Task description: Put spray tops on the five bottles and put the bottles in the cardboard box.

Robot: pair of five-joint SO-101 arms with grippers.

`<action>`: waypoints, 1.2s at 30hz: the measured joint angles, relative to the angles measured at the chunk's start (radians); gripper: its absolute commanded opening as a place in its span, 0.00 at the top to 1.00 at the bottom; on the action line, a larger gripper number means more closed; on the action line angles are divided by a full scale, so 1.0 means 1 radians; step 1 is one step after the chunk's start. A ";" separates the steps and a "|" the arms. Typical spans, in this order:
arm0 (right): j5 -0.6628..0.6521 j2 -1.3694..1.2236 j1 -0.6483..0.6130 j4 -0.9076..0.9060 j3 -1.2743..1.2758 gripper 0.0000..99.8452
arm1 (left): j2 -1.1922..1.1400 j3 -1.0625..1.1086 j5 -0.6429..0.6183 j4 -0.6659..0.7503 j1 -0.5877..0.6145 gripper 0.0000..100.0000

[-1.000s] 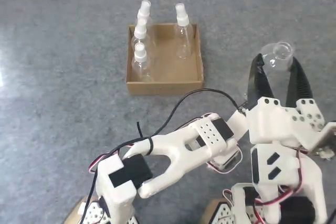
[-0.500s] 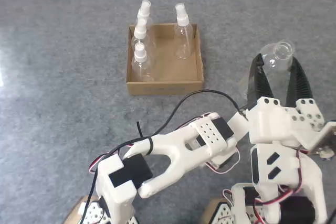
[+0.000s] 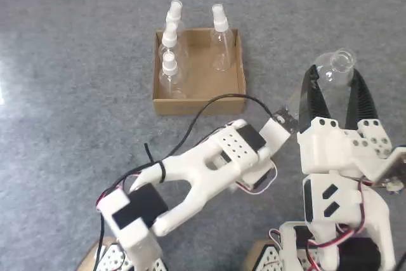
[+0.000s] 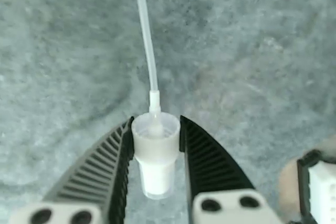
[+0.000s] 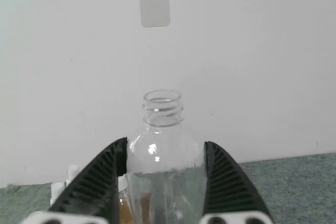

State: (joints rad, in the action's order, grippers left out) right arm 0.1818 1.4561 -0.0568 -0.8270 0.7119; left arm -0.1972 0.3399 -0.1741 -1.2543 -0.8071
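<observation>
1. The right claw (image 3: 333, 74), raised over the near right part of the desk (image 3: 76, 93), is clenched round the belly of a clear open bottle (image 3: 341, 61), which stands upright with its threaded neck bare
2. Seen from the right wrist, the black ribbed fingers (image 5: 102, 179) press on both sides of that bottle's rounded shoulder, with a pale wall (image 5: 252, 51) and a small square plate (image 5: 155, 10) behind it
3. The left claw (image 4: 155, 124) is clamped on a white spray top (image 4: 154, 163), gripping it by the collar from both sides; its thin tube (image 4: 144, 35) runs straight out past the fingertips over the grey desk surface
4. From above, the left arm (image 3: 216, 163) stretches across from the near left corner of the desk toward the right arm, its wrist ending just beside the base of the right claw, below the held bottle; a black cable (image 3: 209, 109) loops over it
5. The cardboard box (image 3: 198, 103) sits on the desk toward the far edge, about midway along it, well apart from both claws
6. Four capped bottles (image 3: 170, 71) stand upright at the box, each with a white spray top: three in a row along the wall facing the desk's left edge, the fourth toward the far right corner of the box; whether the farthest of the row stands inside the far wall or just behind it cannot be told
</observation>
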 measured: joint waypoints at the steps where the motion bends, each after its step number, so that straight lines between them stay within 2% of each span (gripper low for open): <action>1: 0.000 0.000 0.000 0.000 0.000 0.98 | 0.012 0.009 0.000 -0.003 0.000 0.99; 9: 0.000 0.000 0.000 0.000 0.000 0.98 | 0.160 0.091 0.025 -0.005 0.009 0.99; 27: 0.000 0.000 0.000 0.000 0.000 0.98 | 0.508 0.198 0.040 -0.005 0.235 0.99; 36: 0.000 0.000 0.000 0.000 0.000 0.98 | 0.651 0.249 0.043 -0.005 0.267 0.99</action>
State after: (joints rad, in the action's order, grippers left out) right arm 0.1818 1.4561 -0.0568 -0.8270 0.7119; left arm 0.4534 0.5884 -0.1312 -1.2589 -0.5401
